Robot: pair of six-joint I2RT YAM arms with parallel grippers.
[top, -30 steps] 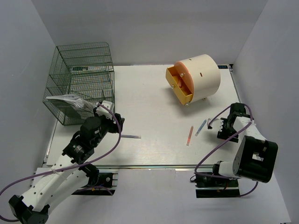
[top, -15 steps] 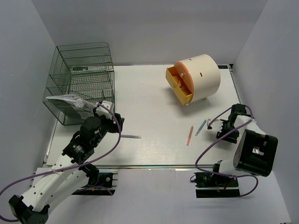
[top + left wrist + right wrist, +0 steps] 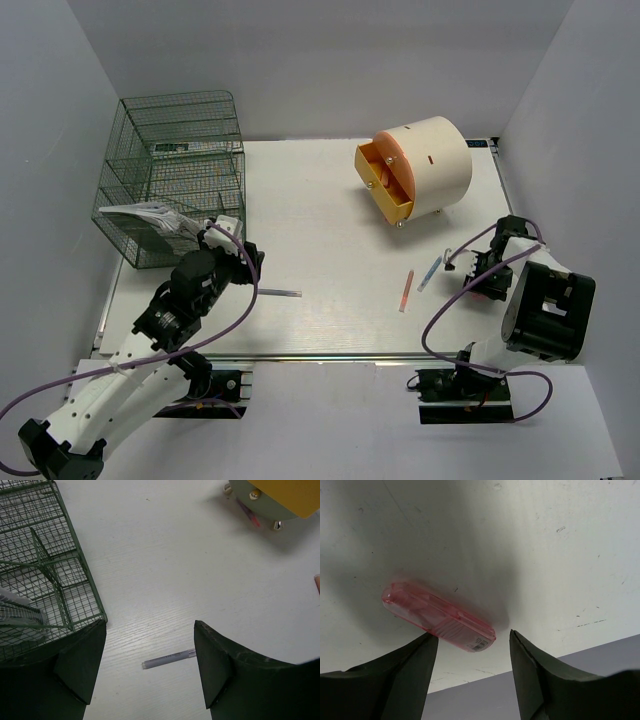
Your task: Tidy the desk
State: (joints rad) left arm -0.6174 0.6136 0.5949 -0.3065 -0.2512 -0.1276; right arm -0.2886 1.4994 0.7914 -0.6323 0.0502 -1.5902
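Note:
The white desk holds loose items. A grey pen lies left of centre, and an orange pen and a blue pen lie right of centre. My left gripper is open and empty above the desk beside the rack. In the left wrist view the gripper is above the grey pen. My right gripper is low at the desk's right side. In the right wrist view it is open, its fingers either side of a pink translucent case lying flat, not touching it.
A green wire-mesh rack with papers inside stands at the back left. A cream cylinder with an orange face and an open yellow drawer stands at the back right. The desk's right edge is close to the pink case.
The right arm has shifted slightly, its gripper settling lower around the pink case. The left arm and the pens have not moved.

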